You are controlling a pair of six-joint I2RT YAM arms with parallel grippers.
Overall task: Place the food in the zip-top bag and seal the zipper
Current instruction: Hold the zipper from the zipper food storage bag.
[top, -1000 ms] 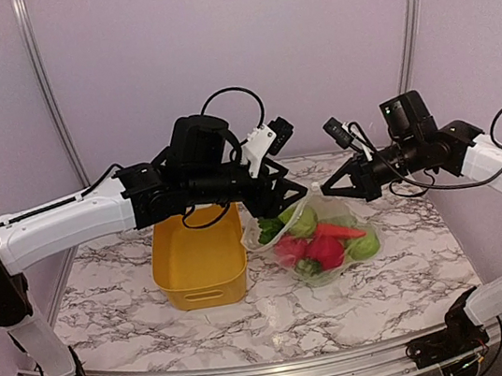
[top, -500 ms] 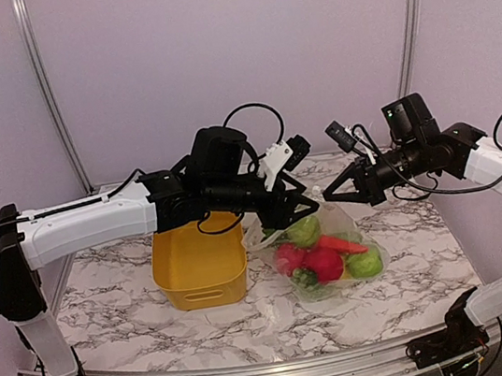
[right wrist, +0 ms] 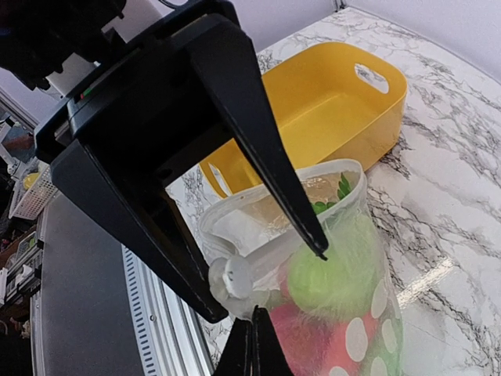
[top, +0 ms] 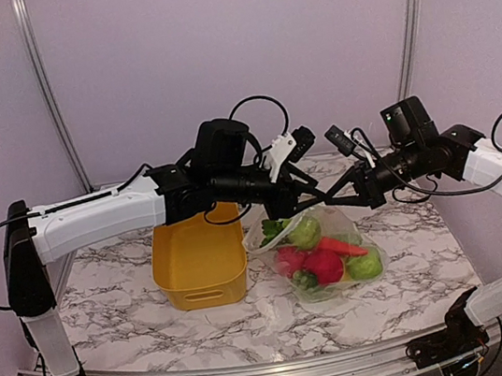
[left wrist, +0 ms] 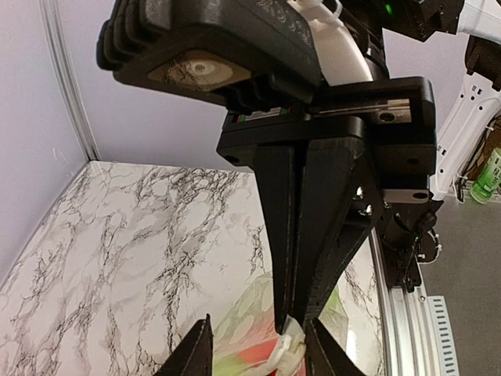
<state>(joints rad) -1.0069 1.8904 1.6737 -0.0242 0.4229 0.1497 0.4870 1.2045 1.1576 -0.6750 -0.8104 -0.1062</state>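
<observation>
The clear dotted zip-top bag (top: 332, 253) lies to the right of the yellow bin, its top corner lifted. The food shows through it: a green apple (top: 304, 230), a red piece (top: 324, 265) and a carrot (top: 343, 245). My right gripper (top: 332, 201) is shut on the bag's top edge (right wrist: 252, 345), next to a white slider (right wrist: 232, 276) on the zipper (right wrist: 297, 178). The mouth gapes. My left gripper (top: 308, 202) is open, its jaws straddling that same corner (left wrist: 254, 348) and the right gripper's tips; in the right wrist view its fingers (right wrist: 266, 157) frame the mouth.
The yellow bin (top: 201, 295) stands on the marble table just left of the bag and under the left arm. Both arms meet above the bag at the table's middle back. A metal rail runs along the near edge.
The left gripper has moved right to the bag's lifted corner, up against the right gripper's tips, and its jaws have narrowed. The right gripper keeps its hold.
</observation>
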